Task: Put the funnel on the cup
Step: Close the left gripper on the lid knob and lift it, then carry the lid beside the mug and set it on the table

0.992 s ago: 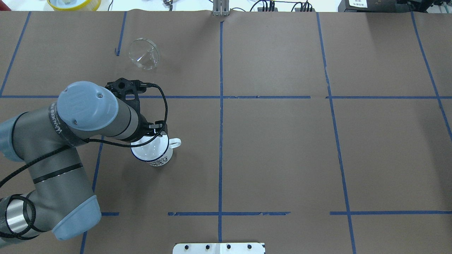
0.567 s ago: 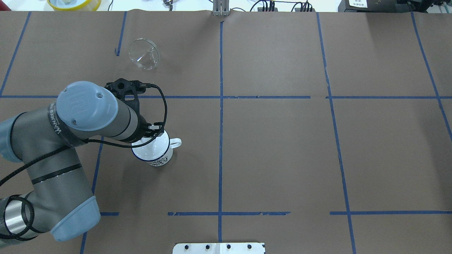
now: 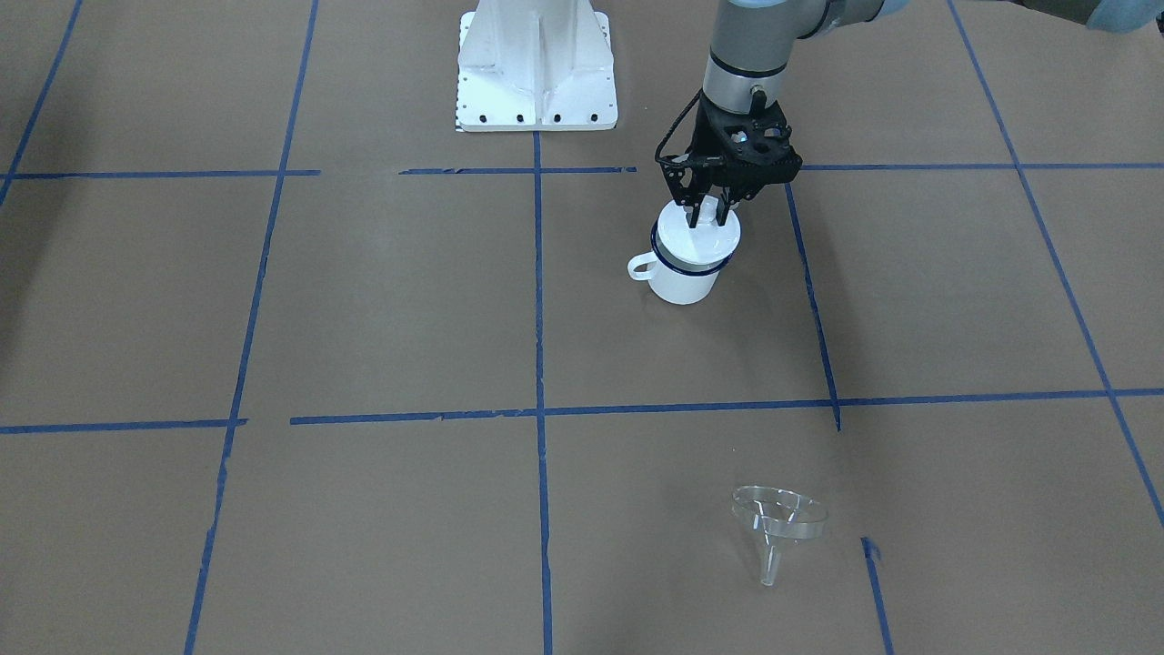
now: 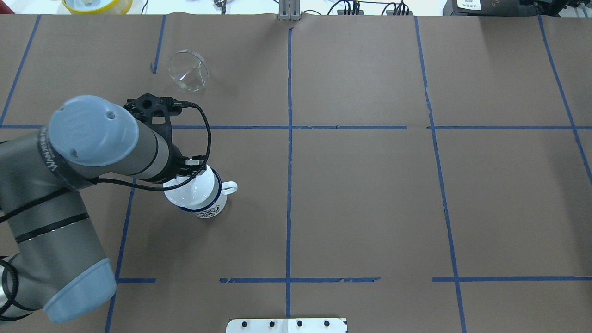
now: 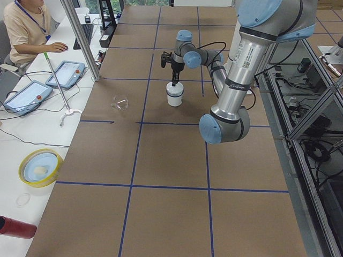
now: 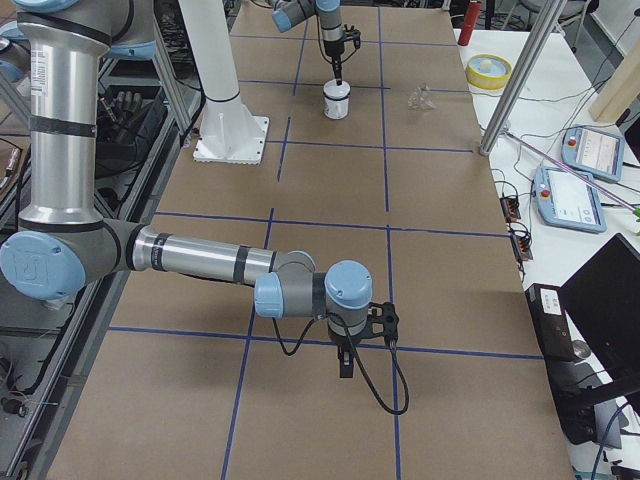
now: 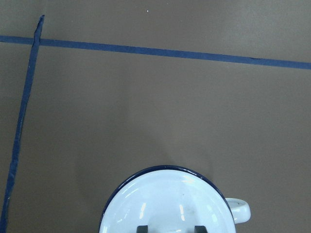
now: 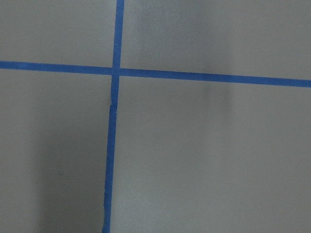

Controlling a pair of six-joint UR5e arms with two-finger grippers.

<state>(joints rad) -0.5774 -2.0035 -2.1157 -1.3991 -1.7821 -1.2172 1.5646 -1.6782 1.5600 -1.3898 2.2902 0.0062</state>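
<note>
Clearing the round white lid [image 3: 700, 238] off the cup [image 3: 682, 284] looks to be the step in hand, since the mouth must be free before the funnel [image 3: 780, 518] can sit there. In the front-facing view the left pincer [image 3: 706, 216] stands narrow over the lid's centre. It seems nipped on the knob, which is hidden. A straight upward pull, then a set-down well apart from both things, would keep the light mug from tipping or dragging.

From overhead, the lid covers the mouth. The funnel lies tipped on the brown paper bench [image 4: 370, 194], well apart from the cup.

The left wrist view shows glossy enamel, a dark blue edge, a small loop handle and two fingertips [image 7: 142, 228]. The funnel is clear, slick-looking plastic with a wide bowl and thin spout.

The right pincer [image 6: 343, 360] shows only from the side, so I cannot tell its state.
</note>
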